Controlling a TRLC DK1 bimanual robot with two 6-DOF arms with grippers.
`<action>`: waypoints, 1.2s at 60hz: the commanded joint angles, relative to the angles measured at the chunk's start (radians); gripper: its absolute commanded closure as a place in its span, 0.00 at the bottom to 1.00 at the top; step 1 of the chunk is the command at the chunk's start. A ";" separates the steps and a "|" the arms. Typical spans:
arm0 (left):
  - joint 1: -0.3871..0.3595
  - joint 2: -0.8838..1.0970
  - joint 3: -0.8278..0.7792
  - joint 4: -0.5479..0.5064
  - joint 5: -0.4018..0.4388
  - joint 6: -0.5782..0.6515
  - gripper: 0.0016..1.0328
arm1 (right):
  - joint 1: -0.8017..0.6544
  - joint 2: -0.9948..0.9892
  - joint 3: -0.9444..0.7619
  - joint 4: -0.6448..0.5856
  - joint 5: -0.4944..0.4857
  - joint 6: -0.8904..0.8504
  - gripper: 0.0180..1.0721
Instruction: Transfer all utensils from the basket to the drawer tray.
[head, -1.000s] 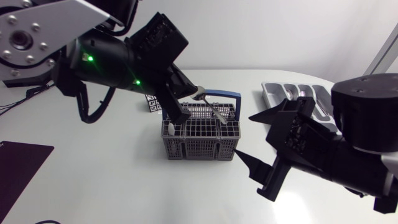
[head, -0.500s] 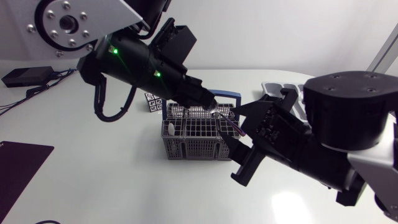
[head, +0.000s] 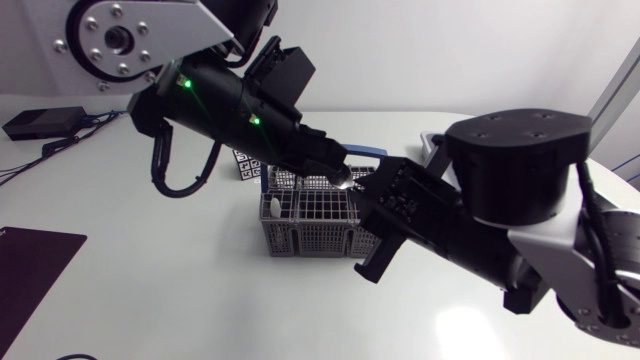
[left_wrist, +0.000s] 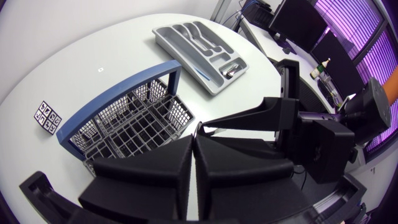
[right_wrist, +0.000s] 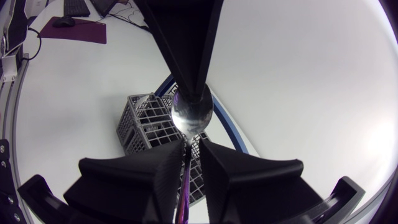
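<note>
My left gripper (head: 333, 170) is shut on a metal spoon (right_wrist: 193, 115) and holds it above the grey wire basket (head: 318, 222) with the blue handle. The spoon's bowl (head: 343, 181) shows just past the left fingertips (right_wrist: 188, 74). Its handle runs down between the fingers of my right gripper (right_wrist: 186, 171). That gripper is open by a narrow gap, and one finger looks clear of the handle. In the left wrist view the right gripper (left_wrist: 214, 129) meets my shut left gripper (left_wrist: 194, 155) over the basket (left_wrist: 130, 118). The grey drawer tray (left_wrist: 202, 46) lies beyond the basket and holds some cutlery.
A white utensil handle (head: 270, 207) stands in the basket's left corner. My right arm hides most of the tray (head: 430, 145) in the head view. A marker card (left_wrist: 46, 115) lies on the table behind the basket, and a dark mat (head: 30, 265) at the left edge.
My left arm swung the spoon a little to the right over the basket. My right arm moved left to it, and its fingers closed in from wide apart around the handle.
</note>
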 joint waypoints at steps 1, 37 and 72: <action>0.002 0.015 0.033 -0.013 0.011 -0.023 0.97 | 0.001 0.031 0.031 0.015 0.010 -0.010 0.88; 0.032 0.001 0.153 -0.002 0.013 -0.019 0.22 | -0.003 0.031 -0.001 -0.019 -0.043 -0.016 0.95; 0.252 -0.113 -0.105 0.095 -0.010 0.408 0.16 | -0.632 -0.124 -0.023 -0.400 -0.662 -0.308 0.95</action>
